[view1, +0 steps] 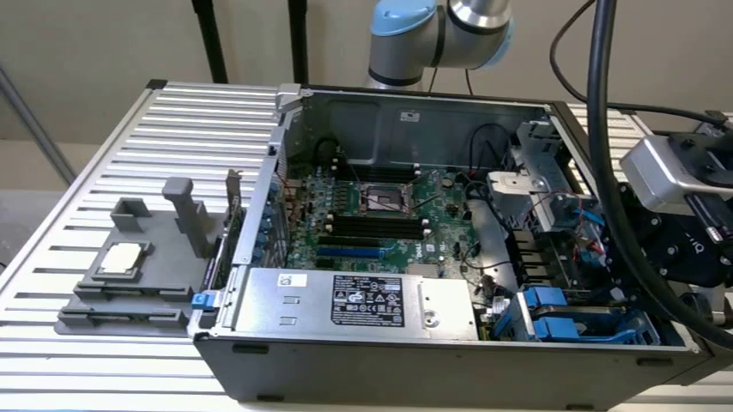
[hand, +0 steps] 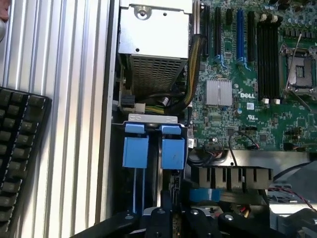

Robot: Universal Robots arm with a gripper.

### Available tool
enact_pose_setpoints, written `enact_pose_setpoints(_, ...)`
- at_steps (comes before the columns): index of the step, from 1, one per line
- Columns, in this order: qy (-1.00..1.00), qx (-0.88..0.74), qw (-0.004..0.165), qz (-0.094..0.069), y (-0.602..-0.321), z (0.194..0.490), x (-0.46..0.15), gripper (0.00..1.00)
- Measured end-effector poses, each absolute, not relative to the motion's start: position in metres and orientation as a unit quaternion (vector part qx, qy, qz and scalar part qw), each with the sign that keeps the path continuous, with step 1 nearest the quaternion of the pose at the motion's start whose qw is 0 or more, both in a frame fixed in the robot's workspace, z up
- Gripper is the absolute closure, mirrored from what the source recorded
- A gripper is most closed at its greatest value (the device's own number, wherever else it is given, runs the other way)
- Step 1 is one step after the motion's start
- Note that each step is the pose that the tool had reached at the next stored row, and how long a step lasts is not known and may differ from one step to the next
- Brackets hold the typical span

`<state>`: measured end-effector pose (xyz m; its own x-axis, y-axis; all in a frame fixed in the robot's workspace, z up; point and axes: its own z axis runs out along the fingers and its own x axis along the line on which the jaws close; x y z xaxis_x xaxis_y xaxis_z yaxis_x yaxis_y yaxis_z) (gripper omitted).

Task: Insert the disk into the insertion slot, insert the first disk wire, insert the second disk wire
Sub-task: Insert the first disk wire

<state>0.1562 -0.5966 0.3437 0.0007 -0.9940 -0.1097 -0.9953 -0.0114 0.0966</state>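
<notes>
Ribbed aluminium surface (view1: 149,172) carries the open grey computer case (view1: 458,365). The insertion slot (view1: 561,318), a blue-grey cage, sits in the case corner by the surface's edge on the exterior view's right. Disk (hand: 135,151): blue carrier end shows in the cage, body hidden. Probably stiff, dense and shock-shy; hold by the carrier rails, not the label. Tool (hand: 163,220) near the cage; apart or together, cannot tell.

- computer case (view1: 458,378) sits on ribbed table (view1: 172,112), mid-frame in the exterior view.
- inside the case: motherboard (view1: 390,215) at centre, power-supply box (view1: 355,300) at its 6 o'clock, insertion slot (view1: 572,324) at its 4 o'clock.
- fixture block (view1: 137,292) on table at the case's 9 o'clock, with a chip (view1: 120,260) on it.
- arm (view1: 441,34) at 12 o'clock, behind the case.
- keyboard (hand: 20,148) on table, beside the case.
</notes>
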Motion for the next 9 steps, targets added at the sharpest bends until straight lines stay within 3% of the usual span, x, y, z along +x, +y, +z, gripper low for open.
enact_pose_setpoints(9, 0.712, -0.698, 0.002, 0.070, -0.5904, 0.3420, 0.1574, 0.84)
